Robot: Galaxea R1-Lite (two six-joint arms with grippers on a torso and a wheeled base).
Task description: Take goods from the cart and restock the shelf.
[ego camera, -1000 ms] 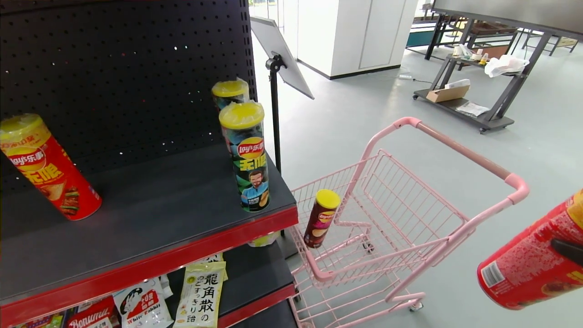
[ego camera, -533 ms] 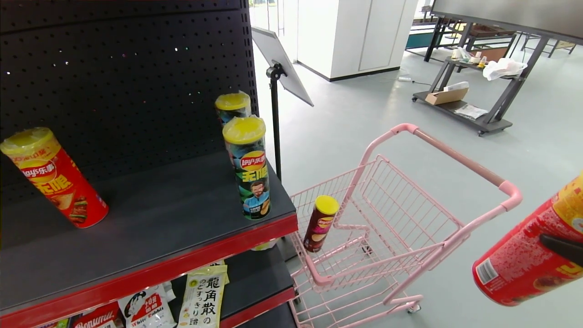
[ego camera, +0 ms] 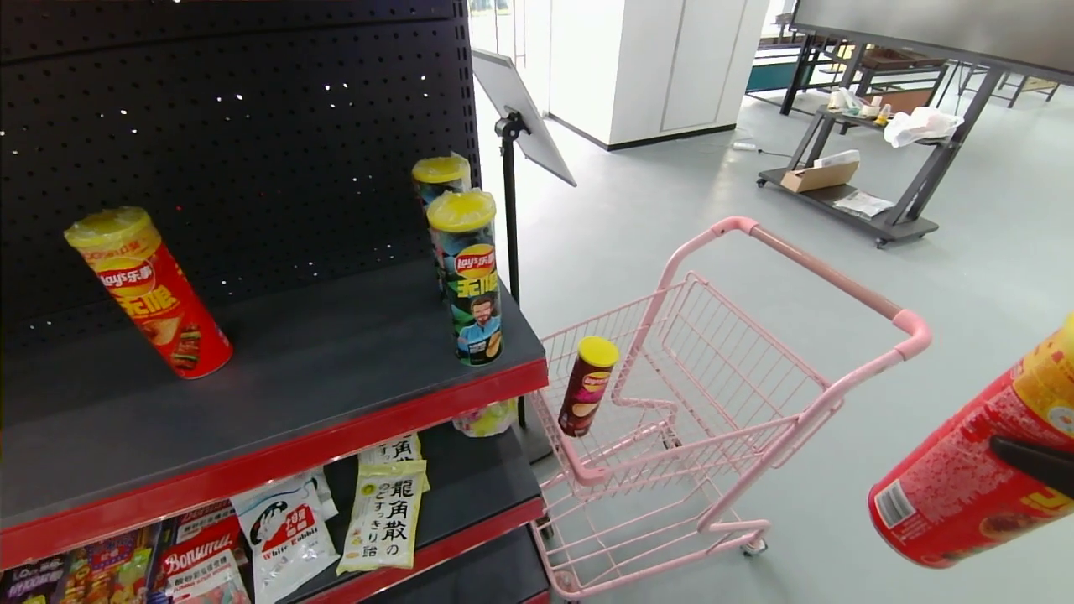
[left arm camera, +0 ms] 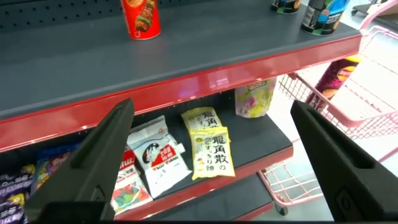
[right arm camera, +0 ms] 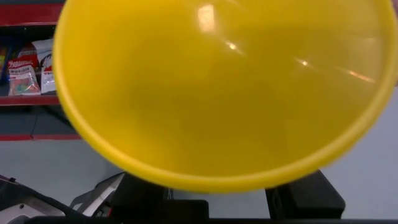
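Head cam is swinging since a sec ago; our right gripper (ego camera: 1028, 461) is still clenching a glossy red cylindrical chip can (ego camera: 948, 495), yellow plastic lid (right arm camera: 217, 87), tilted beside the pink wire cart (ego camera: 826, 273). We're seeing one maroon can (ego camera: 585, 387) leaning inside. Left gripper (left arm camera: 211, 162) is hanging released before the dark shelf (ego camera: 336, 361), holding a red can (ego camera: 151, 289) & a cartoon-label can (ego camera: 474, 277).

left jaws spread wide | right jaws apparently clamped on red can (ego camera: 956, 478)
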